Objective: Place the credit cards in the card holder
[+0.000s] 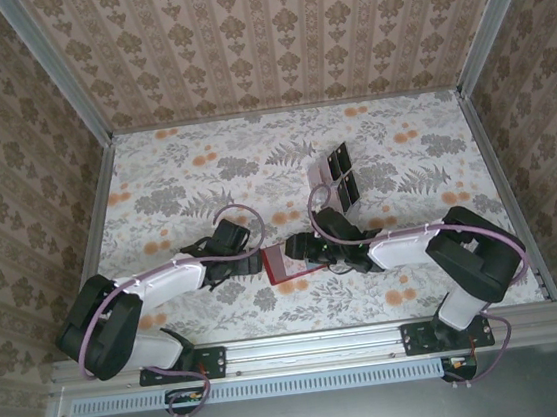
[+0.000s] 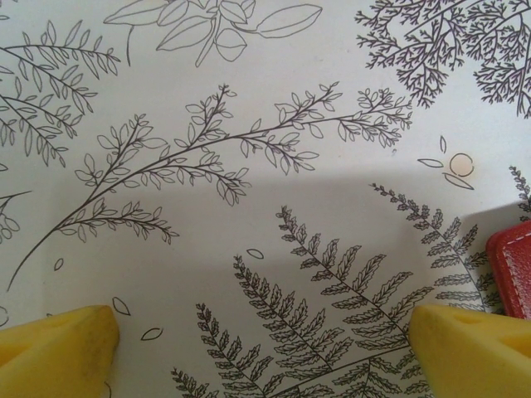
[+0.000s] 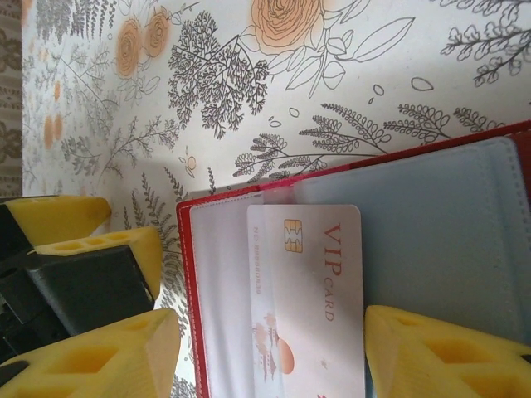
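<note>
Just left of the card holder [image 1: 281,267]: left gripper [image 2: 261,332], low over the flowered table [image 2: 249,83]. Yellow fingers [image 2: 58,340] spread as wide as can be, nothing but bare table between them, nothing held. Red stitched edge of the card holder just beside the right-hand finger, not touching it as far as can be told.

Card holder itself: on the table between the two grippers, lying open and flat, pale lining up inside a red border.

On that lining, near the card holder's left edge: one white card [image 3: 307,290] with a chip and "VIP CARD" in orange-red lettering. Cannot tell whether tucked into a sleeve or merely lying on top.

Over the card holder, coming from its right side: right gripper [image 3: 274,319], jaws parted to about half their reach, straddling the card. One finger close against the card's edge, the other clear of it; no grip on anything.

Beyond the card holder and a little to its right, well apart: clear rack [image 1: 333,177] standing with dark cards [image 1: 346,189] in it.
</note>
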You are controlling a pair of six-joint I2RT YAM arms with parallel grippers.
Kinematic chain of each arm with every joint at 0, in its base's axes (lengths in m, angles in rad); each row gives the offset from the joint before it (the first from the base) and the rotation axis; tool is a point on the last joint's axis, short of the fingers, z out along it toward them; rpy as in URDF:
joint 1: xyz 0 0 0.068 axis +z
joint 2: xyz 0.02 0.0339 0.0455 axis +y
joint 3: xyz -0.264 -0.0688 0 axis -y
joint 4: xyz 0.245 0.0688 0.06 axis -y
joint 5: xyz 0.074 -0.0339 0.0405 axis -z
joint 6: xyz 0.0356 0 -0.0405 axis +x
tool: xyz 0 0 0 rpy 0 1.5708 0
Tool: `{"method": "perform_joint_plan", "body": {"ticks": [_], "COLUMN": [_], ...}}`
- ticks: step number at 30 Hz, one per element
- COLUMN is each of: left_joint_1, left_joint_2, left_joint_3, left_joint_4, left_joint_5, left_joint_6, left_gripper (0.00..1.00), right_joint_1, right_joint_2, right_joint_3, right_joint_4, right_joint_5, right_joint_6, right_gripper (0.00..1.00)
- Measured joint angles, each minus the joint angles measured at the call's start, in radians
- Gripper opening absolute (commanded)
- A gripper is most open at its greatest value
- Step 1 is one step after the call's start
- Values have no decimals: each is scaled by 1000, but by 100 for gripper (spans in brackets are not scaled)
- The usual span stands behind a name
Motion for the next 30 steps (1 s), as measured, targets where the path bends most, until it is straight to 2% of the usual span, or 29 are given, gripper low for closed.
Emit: {"method": "perform_joint_plan", "body": {"ticks": [4,6,8,10,13,16,30], "left_joint_1": [0,0,0,-1,-1,-5,-47], "left_joint_2": [0,0,0,1,5,12,58], "left_joint_3": [0,0,0,0,2,7,33], "left_joint_4": [0,0,0,0,0,-1,-14], "left_joint_5": [0,0,0,1,0,-2,-63], "left_joint_6": [0,0,0,0,0,-1,-19], "left_gripper": [100,100,100,100,100,100,100], "right_joint_1": [0,0,0,0,0,0,0], "right_joint_2": [-32,-51,-67,-72,-72,-63,53], "right_joint_3": [29,48,77,117,163,193,233], "right_joint_4": [-82,-127,-179,-237,-317,-381,-469], "right_joint_5": [12,23,40,64,94,118,143], "right_joint_6": [-38,-56,-78,-106,-139,-167,-208], "right_gripper": [62,59,48,31,16,5,2]}}
